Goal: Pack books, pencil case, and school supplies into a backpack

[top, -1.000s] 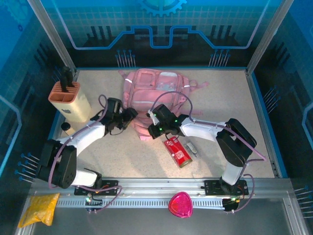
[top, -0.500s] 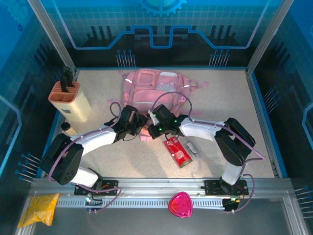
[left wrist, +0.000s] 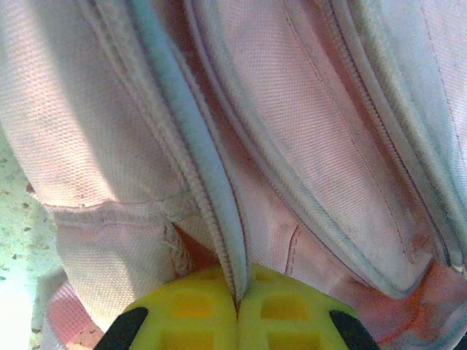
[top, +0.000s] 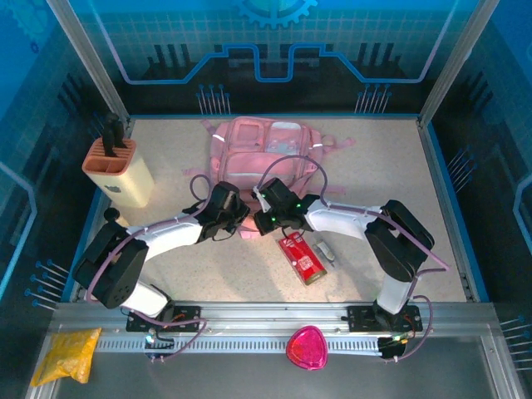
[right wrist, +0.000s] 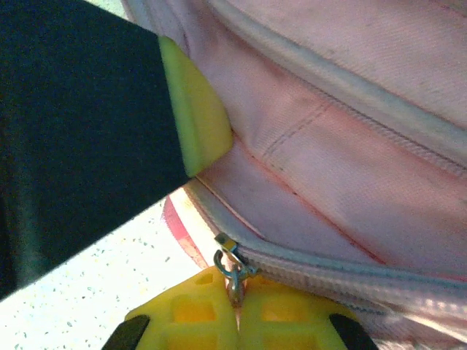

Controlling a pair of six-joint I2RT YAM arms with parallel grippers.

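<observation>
Noted: left tool (left wrist: 237, 310) pinches the grey-white zip seam (left wrist: 211, 211) of the soft pink fabric backpack (left wrist: 314, 138); right tool (right wrist: 236, 302) pinches the small metal zip pull (right wrist: 230, 264) at its tips. Risk: an askew tug slips the thin pull free, or drags the bag.

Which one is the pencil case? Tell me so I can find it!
Find the big pink backpack at the back of the table. Just in front of it, slightly right, lies the pencil case. It is shiny red with white print, oblong, much bigger than the little grey-white piece beside it.
</observation>
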